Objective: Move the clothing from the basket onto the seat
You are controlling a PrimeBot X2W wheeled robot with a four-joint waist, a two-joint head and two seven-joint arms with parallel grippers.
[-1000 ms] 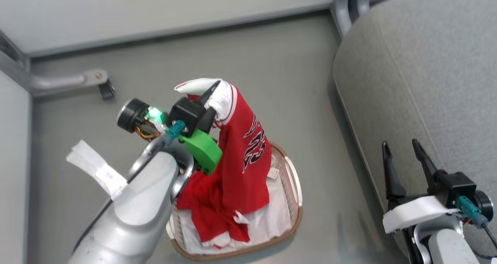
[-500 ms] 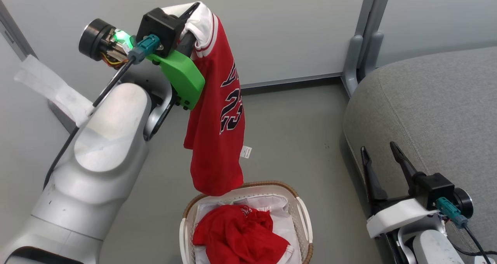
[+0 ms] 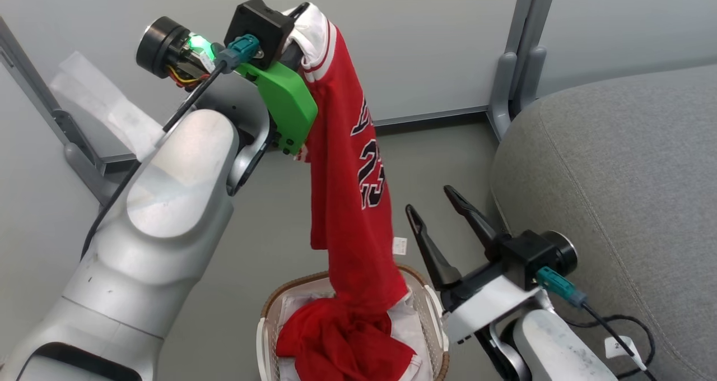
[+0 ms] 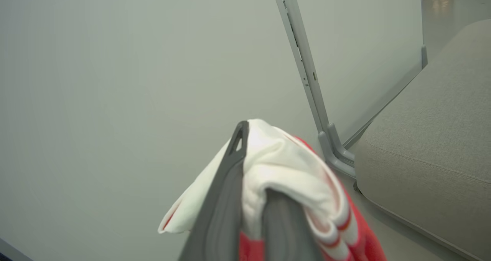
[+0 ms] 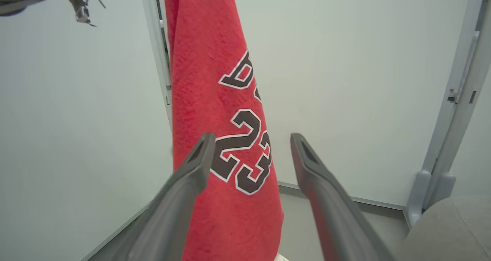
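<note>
My left gripper (image 3: 298, 18) is raised high and shut on the white-trimmed shoulder of the red jersey (image 3: 347, 190). The jersey hangs straight down, its black numerals facing right. Its hem reaches the second red garment (image 3: 341, 342), which lies crumpled in the white basket (image 3: 280, 302) on the floor. In the left wrist view the fingers (image 4: 230, 184) pinch the white trim (image 4: 291, 169). My right gripper (image 3: 428, 199) is open just right of the hanging jersey. In the right wrist view it (image 5: 251, 138) points at the numerals on the jersey (image 5: 215, 61). The grey seat (image 3: 616, 173) fills the right side.
Grey partition panels with a metal post (image 3: 515, 61) stand behind the basket, and another post foot (image 3: 84, 162) is at the left. A white liner sheet (image 3: 414, 319) lies in the basket. A black cable (image 3: 622, 325) trails over the seat's front edge.
The jersey was lifted out of the basket. My right gripper has swung left and up, from beside the seat to close by the hanging jersey. The left gripper moved up.
</note>
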